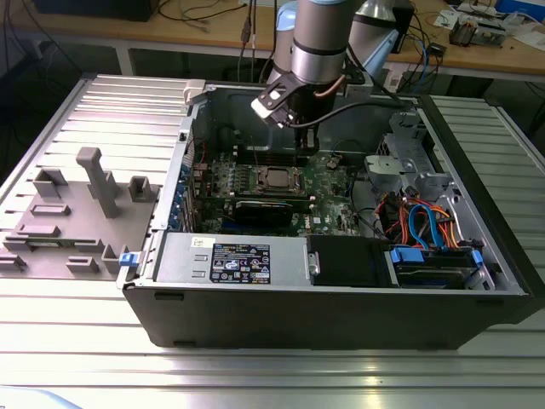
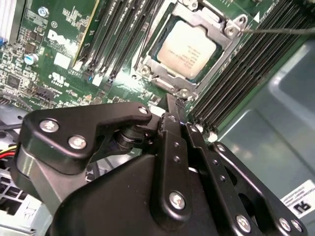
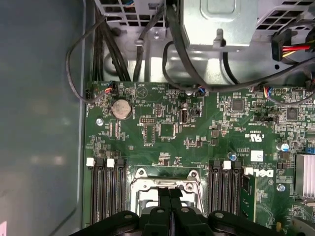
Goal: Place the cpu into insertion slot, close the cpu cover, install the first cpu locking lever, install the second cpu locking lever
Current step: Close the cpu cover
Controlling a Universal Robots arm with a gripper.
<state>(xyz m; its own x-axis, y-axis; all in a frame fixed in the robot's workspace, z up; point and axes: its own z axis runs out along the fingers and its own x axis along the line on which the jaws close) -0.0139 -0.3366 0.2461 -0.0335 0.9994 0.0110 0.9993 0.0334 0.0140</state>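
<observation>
At the exterior view's left, a grey fixture plate (image 1: 94,204) lies beside the open computer case (image 1: 341,315). In the middle of the frame the cpu (image 1: 278,177) sits in the insertion slot (image 2: 144,69), and the cpu cover (image 2: 224,51) lies flat around it, so the chip looks held down. Just right and above hangs the gripper (image 1: 304,152). Its fingers (image 3: 164,196) are pressed together with nothing between them, and its tip is near the socket edge, I think to push rather than to grasp.

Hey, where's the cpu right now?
In the second wrist view, the cpu sits framed by the cpu cover, between two banks of memory slots, near the claw.
</observation>
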